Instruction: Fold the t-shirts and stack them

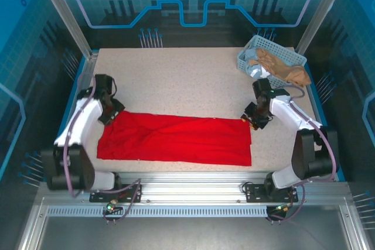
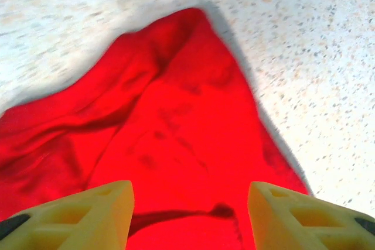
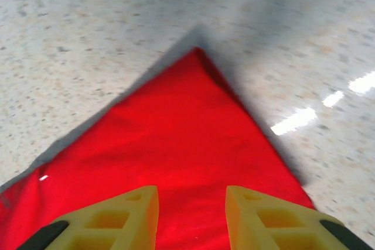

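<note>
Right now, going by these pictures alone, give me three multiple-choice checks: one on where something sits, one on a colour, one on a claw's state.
1. Where on the table does the basket stand?
A) near left corner
B) far right corner
C) centre

2. What colour is the shirt lying flat?
A) red
B) green
C) white

3. How is the left claw?
A) shut on the shirt
B) open above the shirt
C) clamped on a sleeve lifted in the air

Answers:
1 B, the overhead view shows the basket at the far right edge.
2 A, the cloth is bright red in every view.
3 B, its yellow fingers stand apart, with the cloth lying below them.
</note>
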